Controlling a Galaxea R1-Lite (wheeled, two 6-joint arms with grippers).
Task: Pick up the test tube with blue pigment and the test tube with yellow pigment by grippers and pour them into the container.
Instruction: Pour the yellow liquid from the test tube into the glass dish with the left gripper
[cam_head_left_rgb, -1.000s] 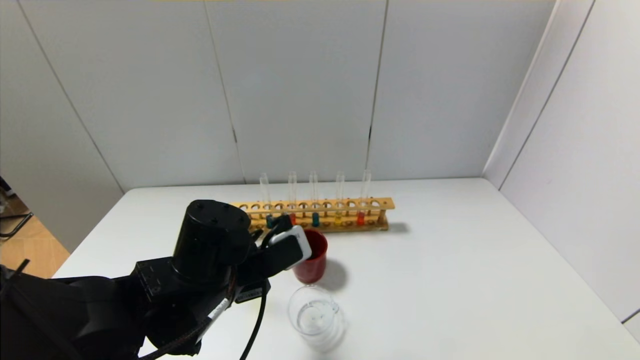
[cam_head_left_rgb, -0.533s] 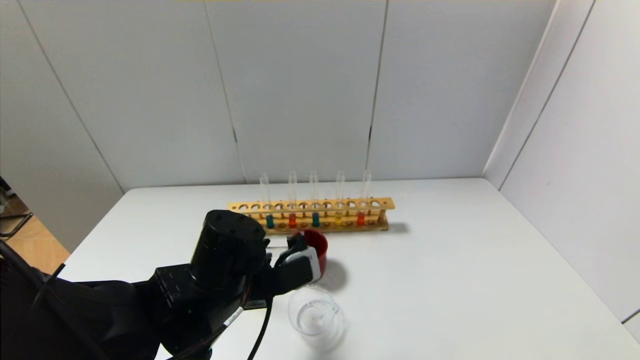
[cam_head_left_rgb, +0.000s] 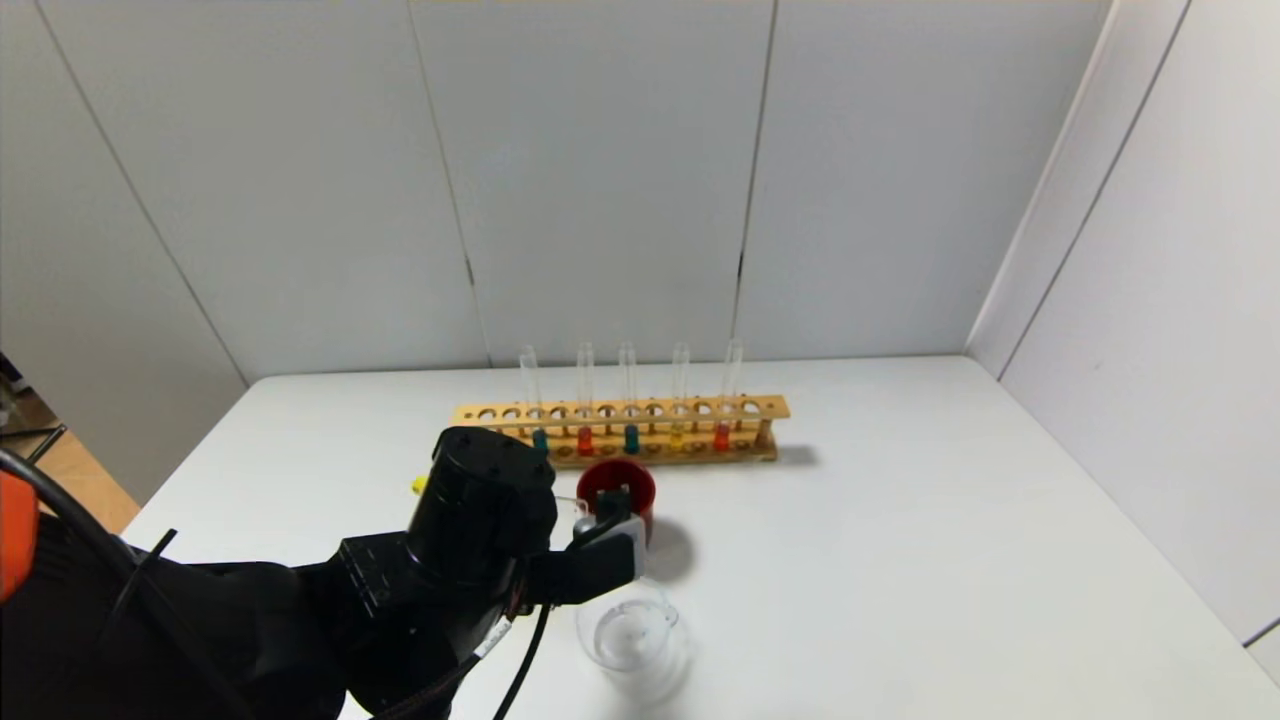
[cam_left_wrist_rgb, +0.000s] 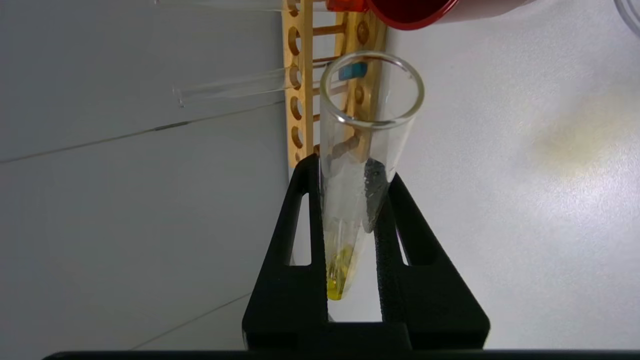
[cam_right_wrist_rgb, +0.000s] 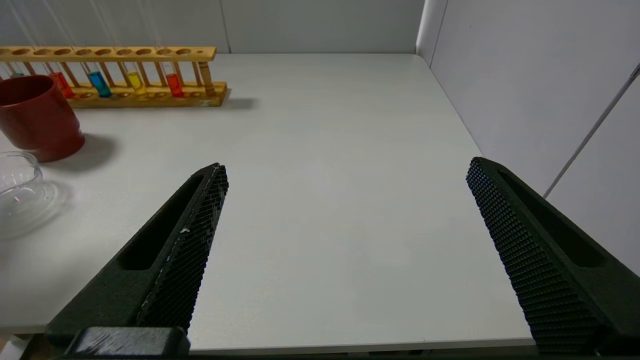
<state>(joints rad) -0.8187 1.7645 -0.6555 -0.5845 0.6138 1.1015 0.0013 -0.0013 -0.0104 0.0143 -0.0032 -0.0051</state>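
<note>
My left gripper (cam_head_left_rgb: 606, 535) (cam_left_wrist_rgb: 350, 170) is shut on a test tube with yellow pigment (cam_left_wrist_rgb: 360, 150), held nearly level. Its yellow end (cam_head_left_rgb: 419, 485) sticks out behind the wrist, and its mouth points toward the red cup. The gripper hangs just above and behind the container (cam_head_left_rgb: 632, 635), a low clear glass cup. Two test tubes with blue pigment (cam_head_left_rgb: 540, 440) (cam_head_left_rgb: 631, 438) stand in the wooden rack (cam_head_left_rgb: 770, 408), along with another yellow tube (cam_head_left_rgb: 677, 437). My right gripper (cam_right_wrist_rgb: 345, 167) is open and empty over the table's front right part, out of the head view.
A dark-red cup (cam_head_left_rgb: 625, 485) (cam_right_wrist_rgb: 35, 117) stands between the rack and the container, right beside my left gripper. Two red-orange tubes (cam_head_left_rgb: 585, 440) (cam_head_left_rgb: 721, 436) are in the rack. Grey walls close the back and right. The container also shows in the right wrist view (cam_right_wrist_rgb: 17, 190).
My left gripper has moved down and toward the container with the yellow tube. It stayed beside the red cup.
</note>
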